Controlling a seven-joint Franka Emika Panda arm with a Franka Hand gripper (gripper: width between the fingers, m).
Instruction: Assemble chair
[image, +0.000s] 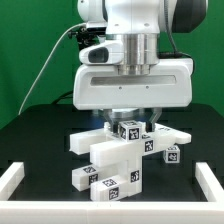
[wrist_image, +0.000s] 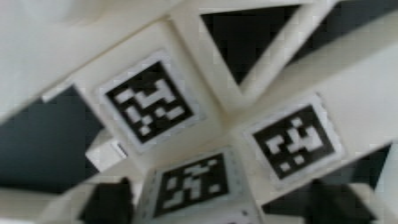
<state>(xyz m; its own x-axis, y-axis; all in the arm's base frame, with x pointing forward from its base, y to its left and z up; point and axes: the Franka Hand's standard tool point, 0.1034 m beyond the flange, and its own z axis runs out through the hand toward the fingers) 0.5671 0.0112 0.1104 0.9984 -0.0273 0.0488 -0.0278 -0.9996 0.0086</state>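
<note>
The chair pieces, white blocks with black-and-white tags, lie clustered at the table's middle (image: 118, 160). A long flat piece (image: 105, 143) runs across them, and tagged blocks (image: 103, 181) lie in front. My gripper (image: 131, 119) hangs low over a small tagged block (image: 131, 129) at the cluster's top, and its fingertips are in view on either side of the block. In the wrist view the gripper (wrist_image: 222, 197) is open. Its dark fingers (wrist_image: 112, 200) stand either side of a tagged white piece (wrist_image: 192, 182), with a gap on one side. More tagged faces (wrist_image: 151, 100) fill that view.
A low white border rail runs along the exterior view's left (image: 12, 181) and right (image: 211, 180) table edges. The table top is black (image: 40, 130). A green backdrop stands behind the arm, and a cable hangs at the exterior view's upper left.
</note>
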